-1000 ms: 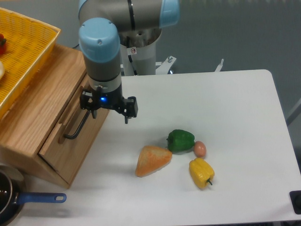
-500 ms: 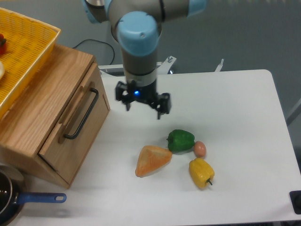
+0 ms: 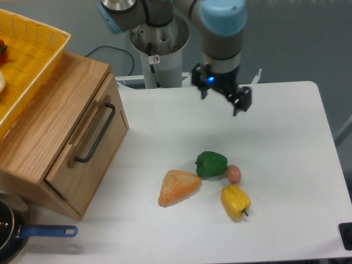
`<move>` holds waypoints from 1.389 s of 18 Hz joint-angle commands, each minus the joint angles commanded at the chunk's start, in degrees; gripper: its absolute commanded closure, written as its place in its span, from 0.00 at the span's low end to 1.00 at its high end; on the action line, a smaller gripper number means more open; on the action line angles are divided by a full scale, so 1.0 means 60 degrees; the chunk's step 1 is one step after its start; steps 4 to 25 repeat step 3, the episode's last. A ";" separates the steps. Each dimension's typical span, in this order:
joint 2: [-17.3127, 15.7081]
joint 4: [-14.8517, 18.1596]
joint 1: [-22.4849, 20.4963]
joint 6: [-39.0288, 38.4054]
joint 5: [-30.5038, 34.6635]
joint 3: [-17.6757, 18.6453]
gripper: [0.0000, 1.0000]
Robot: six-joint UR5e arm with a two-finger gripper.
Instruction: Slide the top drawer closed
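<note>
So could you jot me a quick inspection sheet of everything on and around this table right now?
Surface: white table, looks clean.
Job's things: top drawer with black bar handle sits flush in the wooden cabinet; appears closed.
Clutter: green pepper, yellow pepper, orange wedge-shaped item, small reddish egg-like item, pan with blue handle at the front-left corner, yellow basket on the cabinet.
Grippers: gripper above the table's rear, fingers apart, holding nothing.
Cables: black cable behind the cabinet.
Surroundings: grey floor, robot base.
</note>
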State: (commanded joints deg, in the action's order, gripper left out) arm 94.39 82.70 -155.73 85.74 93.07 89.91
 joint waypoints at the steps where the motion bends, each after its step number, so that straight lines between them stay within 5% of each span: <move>1: -0.0015 0.0000 -0.0161 0.0369 0.0000 0.0029 0.00; 25: -0.0015 0.0000 -0.0367 0.0519 -0.0072 0.0000 0.00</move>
